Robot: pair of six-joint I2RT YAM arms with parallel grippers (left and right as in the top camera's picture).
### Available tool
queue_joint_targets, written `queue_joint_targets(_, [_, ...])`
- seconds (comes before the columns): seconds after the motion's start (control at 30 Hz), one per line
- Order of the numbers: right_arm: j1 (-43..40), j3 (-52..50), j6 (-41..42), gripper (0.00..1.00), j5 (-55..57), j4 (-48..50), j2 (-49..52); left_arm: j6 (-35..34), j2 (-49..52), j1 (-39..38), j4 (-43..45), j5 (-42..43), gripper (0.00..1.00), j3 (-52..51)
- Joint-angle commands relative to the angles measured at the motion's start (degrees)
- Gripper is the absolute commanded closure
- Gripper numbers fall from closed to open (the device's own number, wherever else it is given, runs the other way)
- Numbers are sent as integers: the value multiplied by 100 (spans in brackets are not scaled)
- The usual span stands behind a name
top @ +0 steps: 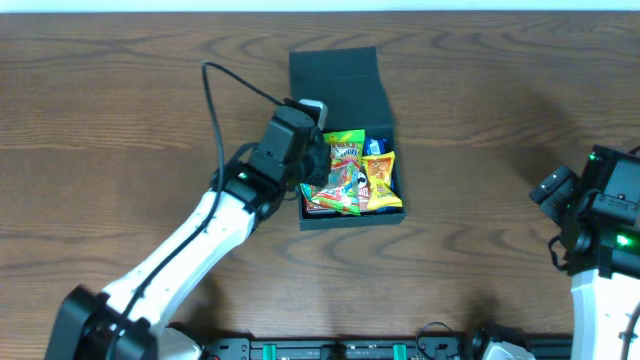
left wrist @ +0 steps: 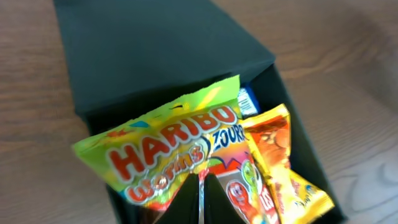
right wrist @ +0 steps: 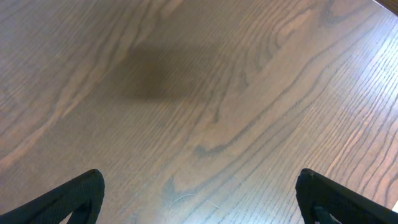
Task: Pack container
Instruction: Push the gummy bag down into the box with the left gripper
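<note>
The wooden worktop (top: 120, 90) carries the container (top: 352, 221), a dark square box standing near the centre with its hinged flap lid thrown back away from the robot. Inside it we see several snack packets lying packed side by side: a green Haribo packet (left wrist: 168, 149), the largest, tilted up against the left wall, an orange packet (left wrist: 273, 155) to its right, a red packet (left wrist: 239, 193) partly beneath both, and the corner of a small blue packet (left wrist: 247, 102) at the back. No loose packet shows on the worktop, so we judge the filling close to finished. What seems to remain is settling the green packet flat and closing the lid, which still stands open. The left end effector (left wrist: 200, 196) hangs over the box's left side with its fingers pressed together. In the wrist view they appear to pinch the lower edge of the Haribo packet. The right end effector (right wrist: 199, 199) is spread wide and empty, hovering above bare wood well apart from the box.
</note>
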Motion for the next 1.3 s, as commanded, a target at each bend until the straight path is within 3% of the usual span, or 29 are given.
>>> queue_joint_targets(0.0, [-42,-9,79,1,57,0,-9,-44,295,-61,184,44,94,63])
queue_joint_targets(0.53, [-42,-9,79,1,57,0,-9,-367,1543,-72,1113,498,94,63])
queue_joint_targets(0.83, [-42,-11,79,1,57,0,-9,-413,1060,-61,1331,896,94,107])
queue_joint_targets(1.03, [-42,-9,79,1,57,0,-9,-271,96,-59,656,352,94,107])
queue_joint_targets(1.27, [-39,-9,79,1,57,0,-9,-234,-785,-101,-1073,-299,94,107])
